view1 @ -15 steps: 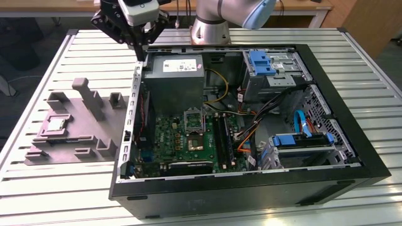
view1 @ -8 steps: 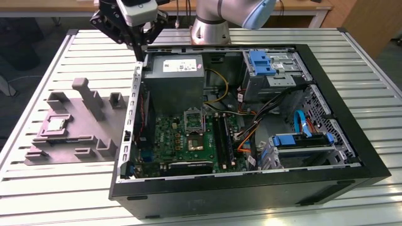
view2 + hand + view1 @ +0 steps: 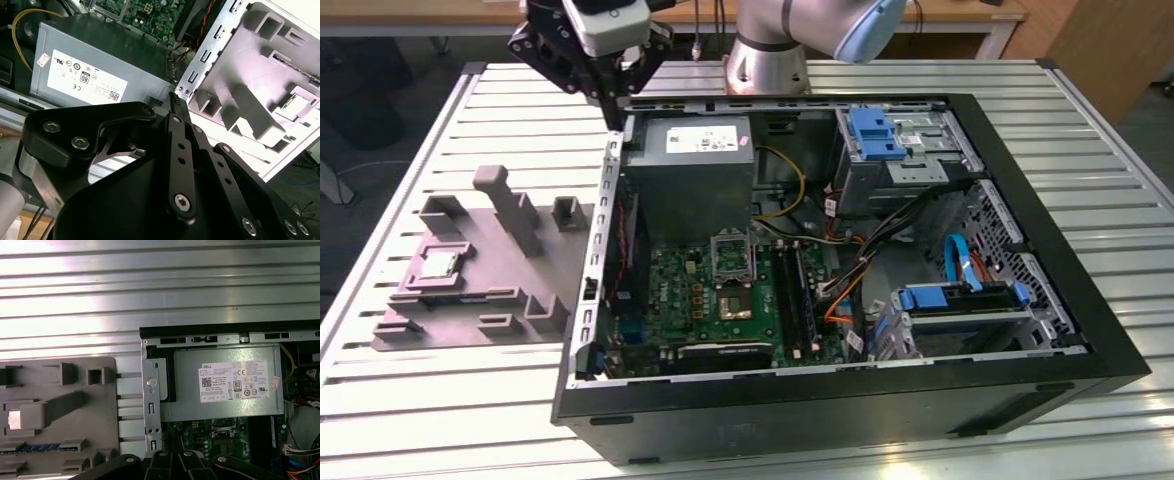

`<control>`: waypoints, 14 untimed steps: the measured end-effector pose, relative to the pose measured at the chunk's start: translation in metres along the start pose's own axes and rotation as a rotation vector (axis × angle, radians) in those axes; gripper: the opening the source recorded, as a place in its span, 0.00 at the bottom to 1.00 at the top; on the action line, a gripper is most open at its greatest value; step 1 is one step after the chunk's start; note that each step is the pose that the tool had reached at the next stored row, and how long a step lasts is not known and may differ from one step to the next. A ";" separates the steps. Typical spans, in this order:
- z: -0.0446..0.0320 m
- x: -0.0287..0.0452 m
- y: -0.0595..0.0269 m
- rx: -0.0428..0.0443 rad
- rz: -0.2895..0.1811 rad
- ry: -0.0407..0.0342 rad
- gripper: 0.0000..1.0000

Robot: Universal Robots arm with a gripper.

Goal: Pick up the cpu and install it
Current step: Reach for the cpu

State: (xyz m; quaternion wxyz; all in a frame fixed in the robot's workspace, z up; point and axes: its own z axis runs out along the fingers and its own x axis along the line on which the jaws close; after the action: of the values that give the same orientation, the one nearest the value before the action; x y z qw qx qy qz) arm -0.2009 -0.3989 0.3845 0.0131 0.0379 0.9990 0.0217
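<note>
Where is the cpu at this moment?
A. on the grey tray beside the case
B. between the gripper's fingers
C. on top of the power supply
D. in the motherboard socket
A: the cpu lies on the grey tray, outside the case, away from the gripper.

The black gripper [image 3: 175, 98], jaws together, hangs between the grey labelled box [image 3: 100, 65] and the grey tray [image 3: 240, 65].

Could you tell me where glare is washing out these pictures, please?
First wrist view: glare bleaches the slatted table and the cpu; second wrist view: the grey tray is washed out; exterior view: a bright band crosses the table.
</note>
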 end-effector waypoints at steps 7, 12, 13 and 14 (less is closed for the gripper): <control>0.0002 0.0017 -0.0001 0.0000 0.000 0.0000 0.11; 0.0017 0.0047 -0.0004 0.0000 0.000 0.0000 0.11; 0.0017 0.0048 -0.0004 0.0000 0.000 0.0000 0.11; 0.0018 0.0049 -0.0004 0.0000 0.000 0.0000 0.11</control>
State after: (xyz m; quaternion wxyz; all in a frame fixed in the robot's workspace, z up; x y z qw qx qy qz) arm -0.2058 -0.3989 0.3826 0.0131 0.0379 0.9990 0.0217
